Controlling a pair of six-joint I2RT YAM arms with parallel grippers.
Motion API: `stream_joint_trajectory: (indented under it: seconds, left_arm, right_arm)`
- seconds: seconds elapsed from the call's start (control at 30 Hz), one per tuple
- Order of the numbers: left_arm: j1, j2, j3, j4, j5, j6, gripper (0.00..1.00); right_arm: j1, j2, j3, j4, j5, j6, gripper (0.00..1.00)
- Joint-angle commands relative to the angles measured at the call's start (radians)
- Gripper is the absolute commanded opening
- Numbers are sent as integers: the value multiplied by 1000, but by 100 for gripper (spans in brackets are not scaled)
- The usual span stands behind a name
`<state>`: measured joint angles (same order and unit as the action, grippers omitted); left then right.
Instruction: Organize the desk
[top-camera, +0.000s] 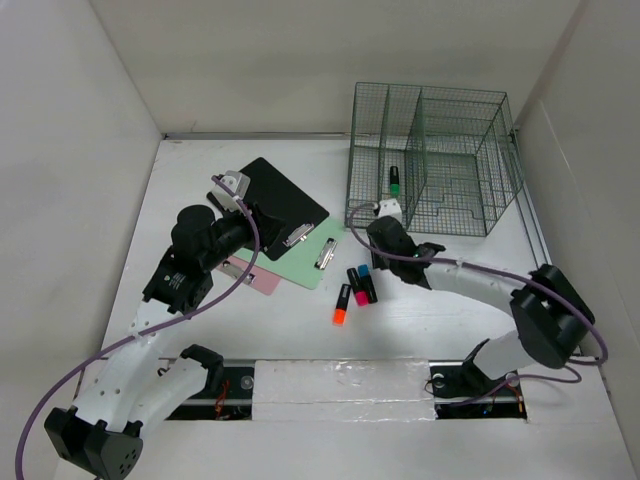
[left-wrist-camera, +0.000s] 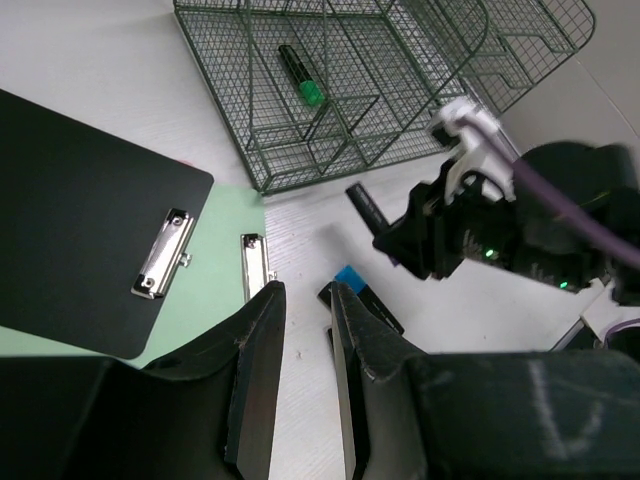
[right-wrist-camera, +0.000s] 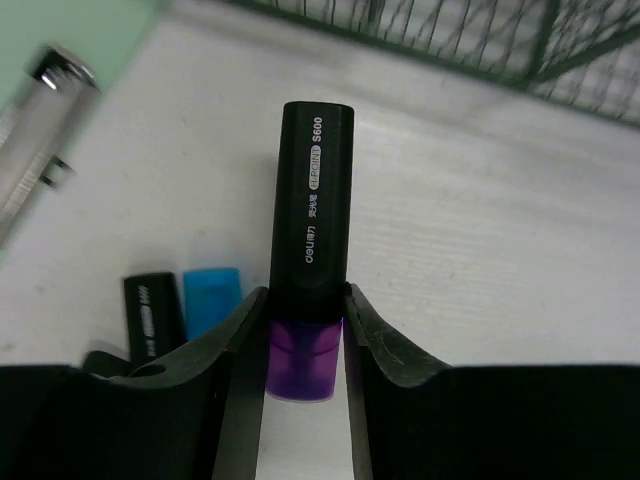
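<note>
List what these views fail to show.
- Top view: purple highlighter hidden beneath the right wrist.
- Top view: pink board mostly covered by the left arm.
- Right wrist view: blue highlighter, body cut off by the jaws.
- Top view: green highlighter, print too small.

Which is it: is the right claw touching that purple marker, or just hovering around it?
Touching. The right wrist view shows the purple marker wedged between the right gripper; both fingers press against its sides with no gap.

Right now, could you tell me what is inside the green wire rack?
In the rack, one green-capped highlighter lies left of centre. The right gripper covers a bit of its near edge from above.
</note>
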<state>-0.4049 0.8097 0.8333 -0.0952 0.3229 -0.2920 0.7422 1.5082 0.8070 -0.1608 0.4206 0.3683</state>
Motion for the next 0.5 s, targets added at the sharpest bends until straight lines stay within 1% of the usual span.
stream_joint_trajectory:
  seconds: [0.0, 0.07, 0.13, 0.17, 0.2, 0.27, 0.3, 0.33, 0.47]
  left_arm:
    - [-3, -4, 27, 38, 19, 11, 22]
    - [-3, -4, 27, 38, 31, 11, 22]
    - [-3, -9, 26, 43, 30, 11, 22]
    - [-3, -9, 27, 43, 25, 11, 22]
    - [-3, -7, 27, 37, 24, 11, 22]
    - [-3, -15, 27, 35, 27, 11, 22]
    - [-3, -20, 26, 40, 30, 13, 22]
    - [-3, -24, 24, 41, 25, 11, 22]
    - [-3, -20, 24, 37, 25, 11, 22]
  right_arm:
    - [9, -129, 141, 14, 98, -74, 19]
    - [-33, -138, 208, 65, 119, -127, 19]
    - [-75, -109, 279, 73, 124, -155, 19]
    - [-98, -91, 355, 87, 121, -179, 19]
    - [-140, -51, 389, 95, 115, -196, 20]
    - [-181, -4, 467, 115, 100, -238, 20]
    - [-211, 24, 542, 118, 107, -252, 20]
    - [-228, 79, 582, 118, 109, -262, 20]
    - [-299, 208, 763, 93, 95, -327, 20]
